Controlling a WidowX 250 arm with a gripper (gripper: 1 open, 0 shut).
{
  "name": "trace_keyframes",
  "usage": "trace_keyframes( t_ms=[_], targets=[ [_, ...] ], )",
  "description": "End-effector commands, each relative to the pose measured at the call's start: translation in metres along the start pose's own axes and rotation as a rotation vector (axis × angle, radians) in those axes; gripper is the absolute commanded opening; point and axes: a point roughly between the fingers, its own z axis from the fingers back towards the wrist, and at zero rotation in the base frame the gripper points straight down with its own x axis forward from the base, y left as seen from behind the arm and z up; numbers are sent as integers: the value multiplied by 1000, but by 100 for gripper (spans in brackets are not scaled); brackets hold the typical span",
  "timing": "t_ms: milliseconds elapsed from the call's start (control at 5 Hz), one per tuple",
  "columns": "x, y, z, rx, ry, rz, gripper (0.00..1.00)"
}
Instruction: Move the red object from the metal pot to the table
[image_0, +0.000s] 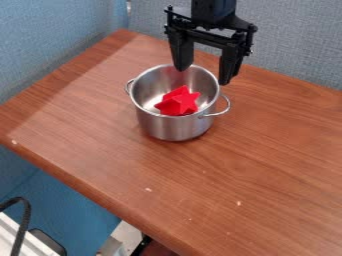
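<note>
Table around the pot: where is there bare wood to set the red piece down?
The table is bare left of the metal pot, out to its left edge, and in front toward the near edge. It is crowded behind the pot, where the open claw hangs over the rim. The red object lies inside.

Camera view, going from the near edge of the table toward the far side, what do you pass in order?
Bare wood of the table → the metal pot with the red object inside it → the open claw, pointing down above the pot's far rim → blue wall behind.
</note>
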Motion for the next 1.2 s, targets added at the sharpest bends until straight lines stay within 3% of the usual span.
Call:
trace_keyframes(
  t_ms=[0,200,400,800,1000],
  targets=[
    [3,-6,8,2,18,-32,100],
    [6,-13,15,4,36,-65,100],
    [5,0,8,55,55,-81,100],
    [0,25,5,89,64,-116,100],
    [-6,31,-13,133,66,-202,100]
  ],
)
